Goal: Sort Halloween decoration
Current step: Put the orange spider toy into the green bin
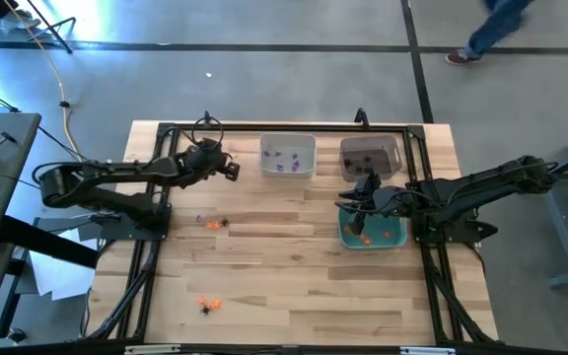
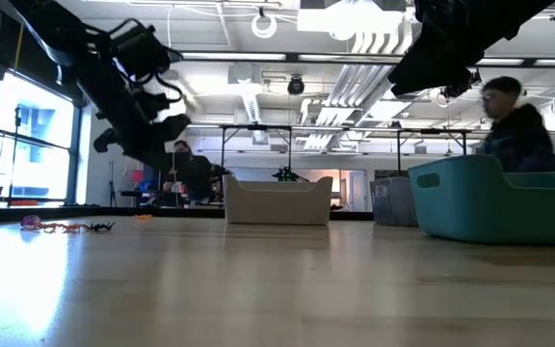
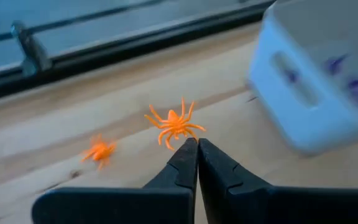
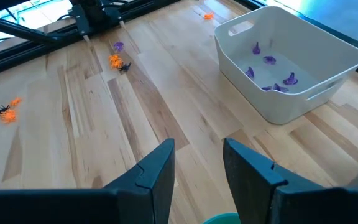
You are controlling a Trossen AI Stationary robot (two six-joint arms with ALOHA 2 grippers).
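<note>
An orange spider trinket lies on the wooden table (image 1: 294, 296) just beside the white bin (image 1: 288, 156), right ahead of the left gripper (image 3: 197, 146), whose fingers are pressed together on another. To sort the held one it likely must carry it to the teal bin and part its fingers there. More trinkets lie mid-table (image 1: 212, 224) and near the front edge (image 1: 208, 305). The right gripper (image 4: 197, 158) hangs parted over the teal bin (image 1: 373, 235).
</note>
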